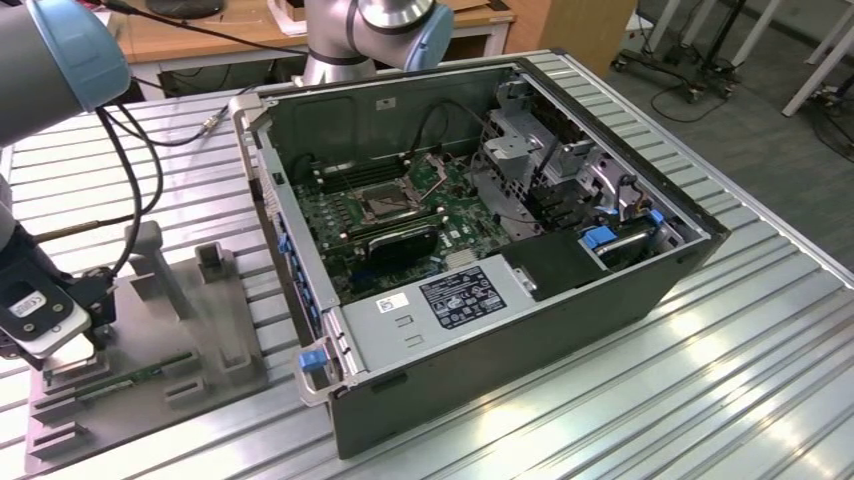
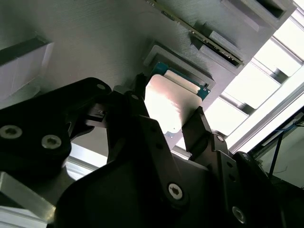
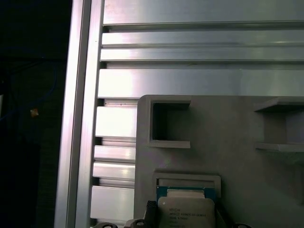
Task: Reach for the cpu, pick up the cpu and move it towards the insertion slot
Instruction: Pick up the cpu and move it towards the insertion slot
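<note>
The cpu (image 2: 172, 99) is a flat square chip with a silvery top and a teal rim. It lies at the edge of a shallow recess in the grey tray (image 1: 214, 345). In both wrist views my gripper (image 2: 168, 105) has one black finger against each of two opposite edges of the cpu (image 3: 185, 213) and is shut on it. In the exterior view the gripper (image 1: 67, 350) hangs low over the tray's left side, on the exterior view's left. The insertion slot (image 1: 379, 205), a metal-framed socket with a dark centre, sits on the green board inside the open computer case, well away from the gripper.
The open computer case (image 1: 534, 310) stands in the middle of the ribbed metal table (image 1: 747, 350), its walls rising above the board. A memory stick (image 1: 127, 380) lies in the tray beside upright grey posts (image 1: 154, 270). Black cables (image 1: 134, 170) hang from the arm.
</note>
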Available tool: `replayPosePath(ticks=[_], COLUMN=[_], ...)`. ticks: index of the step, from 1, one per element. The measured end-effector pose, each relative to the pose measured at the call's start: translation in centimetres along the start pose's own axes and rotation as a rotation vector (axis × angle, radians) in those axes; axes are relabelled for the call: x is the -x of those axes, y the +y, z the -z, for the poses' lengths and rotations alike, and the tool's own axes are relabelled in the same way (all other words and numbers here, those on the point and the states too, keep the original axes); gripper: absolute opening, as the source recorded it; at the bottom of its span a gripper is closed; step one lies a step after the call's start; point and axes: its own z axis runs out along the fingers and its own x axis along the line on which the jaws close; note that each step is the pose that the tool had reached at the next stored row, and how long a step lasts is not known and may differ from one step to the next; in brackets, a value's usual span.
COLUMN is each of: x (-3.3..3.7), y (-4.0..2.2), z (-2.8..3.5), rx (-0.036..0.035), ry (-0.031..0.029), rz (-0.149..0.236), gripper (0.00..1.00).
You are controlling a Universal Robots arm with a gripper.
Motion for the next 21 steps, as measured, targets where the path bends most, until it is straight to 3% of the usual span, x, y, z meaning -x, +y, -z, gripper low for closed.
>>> replayPosePath(ticks=[13, 21], x=[0.00, 0.00], y=[0.03, 0.03], z=[0.70, 0.79], rx=[0.0000, 0.0000], ry=[0.0000, 0.0000], rz=[0.000, 0.000], gripper=[0.55, 0.55])
